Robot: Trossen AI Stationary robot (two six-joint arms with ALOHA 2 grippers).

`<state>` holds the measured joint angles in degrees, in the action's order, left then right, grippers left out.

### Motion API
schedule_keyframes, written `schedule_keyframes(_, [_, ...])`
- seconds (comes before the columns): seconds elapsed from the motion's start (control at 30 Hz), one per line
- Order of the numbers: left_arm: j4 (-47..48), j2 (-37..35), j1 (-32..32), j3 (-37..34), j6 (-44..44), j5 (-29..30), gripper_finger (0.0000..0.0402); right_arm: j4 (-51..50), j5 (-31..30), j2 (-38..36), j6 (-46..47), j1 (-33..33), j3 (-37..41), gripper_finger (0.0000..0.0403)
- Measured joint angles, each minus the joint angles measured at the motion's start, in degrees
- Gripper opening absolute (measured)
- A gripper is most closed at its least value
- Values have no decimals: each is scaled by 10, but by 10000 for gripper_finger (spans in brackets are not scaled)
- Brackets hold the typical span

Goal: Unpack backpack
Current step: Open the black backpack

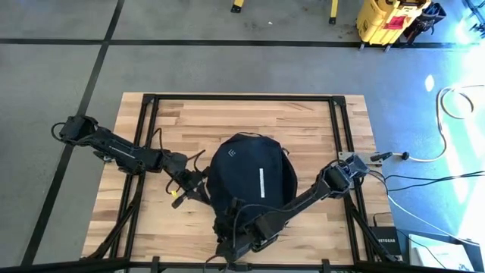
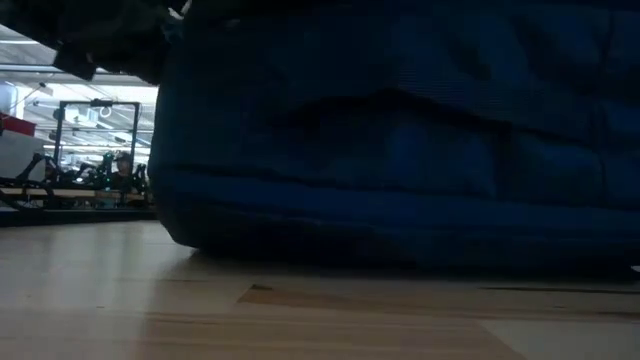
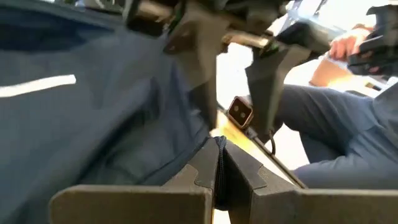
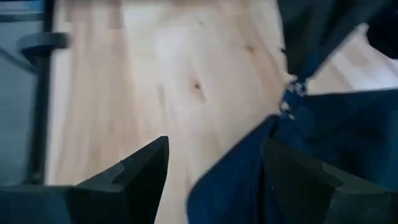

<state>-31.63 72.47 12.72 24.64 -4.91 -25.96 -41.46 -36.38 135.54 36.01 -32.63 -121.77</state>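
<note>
From above, the rounded dark navy fabric backpack [image 1: 250,178] with a white stripe lies mid-way on the pale wooden worktop [image 1: 303,125]. The left hand [image 1: 198,189] sits at its left edge; the right hand [image 1: 239,244] is at its near edge.

At table height, the backpack [image 2: 420,130] fills the view.

The left wrist view shows the left hand [image 3: 219,168] pressed together on a fold of backpack fabric.

The right wrist view shows the right hand [image 4: 214,165] spread, with fabric between its fingers.

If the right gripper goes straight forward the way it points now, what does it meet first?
Probably the backpack: the right gripper stands open, with dark fabric already between its fingers and a zipper just ahead. Beside the fabric only the bare table lies ahead; the depth is unclear.
</note>
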Motion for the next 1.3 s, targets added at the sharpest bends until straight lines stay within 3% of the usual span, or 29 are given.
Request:
schedule_keyframes(0.37, [-3, 1, -5, 0, 6, -26, 0, 7, -65, -4, -17, -8, -23, 239])
schedule_keyframes(0.7, [-7, 2, -5, 0, 5, -24, 0, -12, -56, 15, -5, 7, -23, 239])
schedule_keyframes(0.93, [-4, 2, -4, 0, 5, -24, 0, 18, -80, 15, -54, 13, -23, 239])
schedule_keyframes(1.17, [-9, 2, -4, 0, 5, -26, 0, -2, -57, 21, -50, 20, -23, 239])
schedule_keyframes(1.3, [-9, 2, -4, 0, 5, -26, 0, 1, -68, 21, -52, 20, -23, 222])
